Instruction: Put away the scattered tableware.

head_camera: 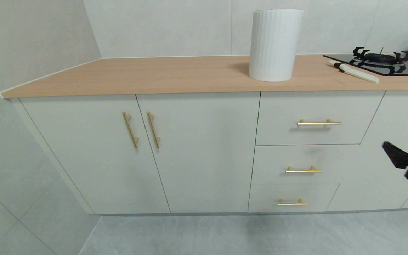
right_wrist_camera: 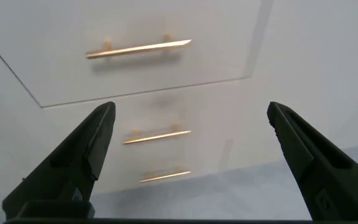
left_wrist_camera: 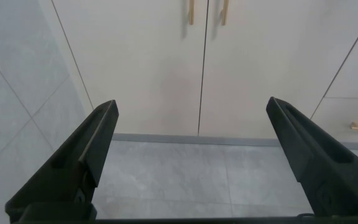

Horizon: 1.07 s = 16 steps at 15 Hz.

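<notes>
On the desk point(head_camera: 154, 76), at about 2 o'clock in the head view, lies the knife point(head_camera: 356, 72), the one piece of tableware we can make out. It rests flat just beside the near edge of the stove point(head_camera: 384, 62), at 3 o'clock from the tall white ribbed holder point(head_camera: 275, 44), near it yet apart. We judge that the holder, or one of the drawers below, is where the knife belongs, though nothing tells us which.

At 4 o'clock, below desk level, the right jaws hang before the drawer stack. Their fingers point(right_wrist_camera: 73, 155) stand wide apart, empty and touching nothing, and face the top drawer handle point(right_wrist_camera: 138, 48) with the two lower handles beneath it. We take this low, open pose as one suited to reaching for a handle, since the knife sits well above them at 11 o'clock.

The left jaws are likewise spread wide, fingers point(left_wrist_camera: 79, 155) holding nothing. They point towards the floor point(left_wrist_camera: 179, 180) at the foot of the double doors point(left_wrist_camera: 204, 62), seemingly parked out of the way
</notes>
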Motion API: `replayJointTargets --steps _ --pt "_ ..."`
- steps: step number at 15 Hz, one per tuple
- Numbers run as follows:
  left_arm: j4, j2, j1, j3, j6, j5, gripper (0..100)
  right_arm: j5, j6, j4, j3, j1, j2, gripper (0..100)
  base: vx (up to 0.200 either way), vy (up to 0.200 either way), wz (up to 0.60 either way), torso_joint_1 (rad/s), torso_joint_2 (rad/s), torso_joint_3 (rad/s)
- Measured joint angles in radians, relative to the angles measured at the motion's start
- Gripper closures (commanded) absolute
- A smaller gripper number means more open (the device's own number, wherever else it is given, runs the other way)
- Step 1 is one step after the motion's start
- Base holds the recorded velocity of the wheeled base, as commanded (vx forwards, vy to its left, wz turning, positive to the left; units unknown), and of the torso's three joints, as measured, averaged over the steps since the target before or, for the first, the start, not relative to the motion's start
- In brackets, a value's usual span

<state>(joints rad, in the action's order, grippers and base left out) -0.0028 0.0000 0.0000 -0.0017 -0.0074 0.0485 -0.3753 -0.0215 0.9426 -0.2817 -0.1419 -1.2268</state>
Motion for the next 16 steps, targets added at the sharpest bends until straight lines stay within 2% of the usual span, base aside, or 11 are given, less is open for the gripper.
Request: replayJointTargets --steps 3,7,10,16 --pt "0.0 0.0 0.0 0.0 0.0 0.0 0 -0.065 -0.086 -0.143 0.111 0.001 0.298 0 0.0 0.0 0.0 0.0 0.0 0.0" --pt "0.0 0.0 0.0 0.0 0.0 0.0 0 -0.094 -0.123 -0.541 0.154 0.01 0.699 0 0.0 0.0 0.0 0.0 0.0 0.0" --pt "0.0 0.0 0.0 0.0 0.0 0.0 0 -0.102 -0.127 -0.823 0.167 0.051 0.975 0 0.0 0.0 0.0 0.0 0.0 0.0" --pt "0.0 0.0 0.0 0.0 0.0 0.0 0 -0.061 -0.114 -0.855 0.227 0.114 1.166 0 0.0 0.0 0.0 0.0 0.0 0.0"
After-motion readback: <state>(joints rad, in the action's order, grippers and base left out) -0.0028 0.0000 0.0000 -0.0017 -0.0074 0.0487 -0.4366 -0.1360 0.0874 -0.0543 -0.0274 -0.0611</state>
